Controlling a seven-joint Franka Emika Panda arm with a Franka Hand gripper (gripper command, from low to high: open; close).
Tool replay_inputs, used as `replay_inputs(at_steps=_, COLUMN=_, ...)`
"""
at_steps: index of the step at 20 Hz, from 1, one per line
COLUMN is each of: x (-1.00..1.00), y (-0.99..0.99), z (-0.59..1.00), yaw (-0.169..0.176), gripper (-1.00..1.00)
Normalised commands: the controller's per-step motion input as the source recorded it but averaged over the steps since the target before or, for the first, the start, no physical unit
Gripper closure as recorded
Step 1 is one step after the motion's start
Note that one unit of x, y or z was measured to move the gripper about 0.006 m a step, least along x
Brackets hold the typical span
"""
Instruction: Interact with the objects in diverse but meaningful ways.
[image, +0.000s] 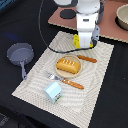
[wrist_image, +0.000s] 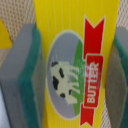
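The yellow butter box (wrist_image: 75, 60) sits between the tool (wrist_image: 70, 65) pads — clamped on both sides.

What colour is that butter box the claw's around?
Yellow, with a red label; the butter box shows best in the wrist view.

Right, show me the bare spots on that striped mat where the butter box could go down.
The mat is bare along the exterior view's right, beyond the bread loaf and knife. Also bare: the strip between the pan and loaf. Around the fork and milk carton it is crowded.
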Motion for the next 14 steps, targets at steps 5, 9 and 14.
replay_inputs(at_steps=5, x=0.18, y=0.03, z=0.21, yaw=0.006, gripper=-1.00)
replay_inputs(at_steps=9, x=0.45, y=0.11, z=0.78, yaw=-0.007, gripper=-1.00)
replay_inputs(at_steps=14, x=0.47, y=0.08, z=0.77, yaw=-0.021, gripper=-1.00)
